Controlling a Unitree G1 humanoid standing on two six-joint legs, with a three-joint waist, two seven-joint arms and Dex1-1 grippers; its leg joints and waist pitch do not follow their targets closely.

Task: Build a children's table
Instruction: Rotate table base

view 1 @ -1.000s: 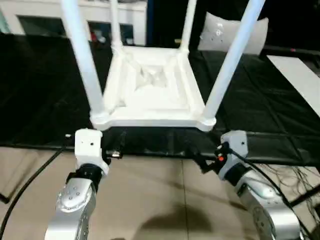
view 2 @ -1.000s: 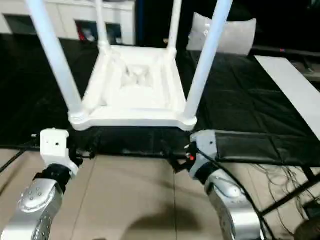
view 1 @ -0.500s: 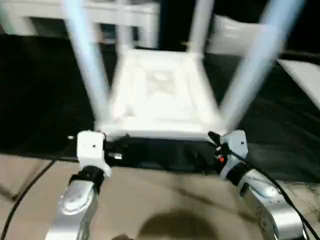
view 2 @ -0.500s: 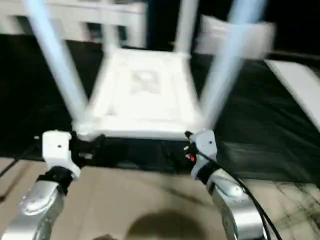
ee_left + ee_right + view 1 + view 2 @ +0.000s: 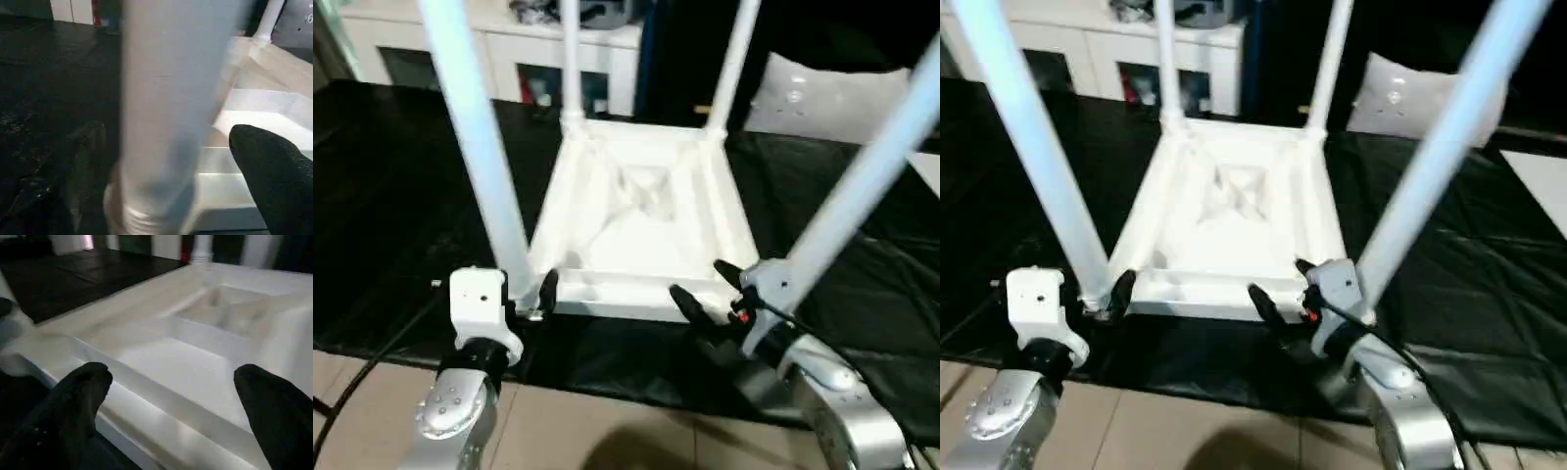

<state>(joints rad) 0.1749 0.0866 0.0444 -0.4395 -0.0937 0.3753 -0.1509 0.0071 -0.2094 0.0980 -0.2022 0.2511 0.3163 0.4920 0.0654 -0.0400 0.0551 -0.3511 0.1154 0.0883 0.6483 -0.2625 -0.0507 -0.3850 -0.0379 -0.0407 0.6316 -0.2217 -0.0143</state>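
Observation:
The children's table (image 5: 641,220) lies upside down on the black cover, all white, with its ribbed underside up and four legs rising from the corner sockets. My left gripper (image 5: 530,294) is open at the foot of the near-left leg (image 5: 480,157). In the left wrist view that leg (image 5: 171,98) stands between the two black fingers (image 5: 274,171). My right gripper (image 5: 708,291) is open at the table's near rim, just beside the near-right leg (image 5: 862,186). The right wrist view has its fingers (image 5: 73,401) spread over the rim (image 5: 161,396), holding nothing.
A black cover (image 5: 391,196) spreads over the low surface, ending at a tiled floor (image 5: 607,441) close to me. A white cabinet (image 5: 509,59) stands at the back, with a white cushion-like object (image 5: 822,93) to its right. A flat white board (image 5: 1547,186) lies far right. A cable (image 5: 372,352) trails by my left arm.
The camera has shifted. Both arms have reached forward from in front of the table's edge: the left gripper now straddles the near-left leg and the right is at the near rim.

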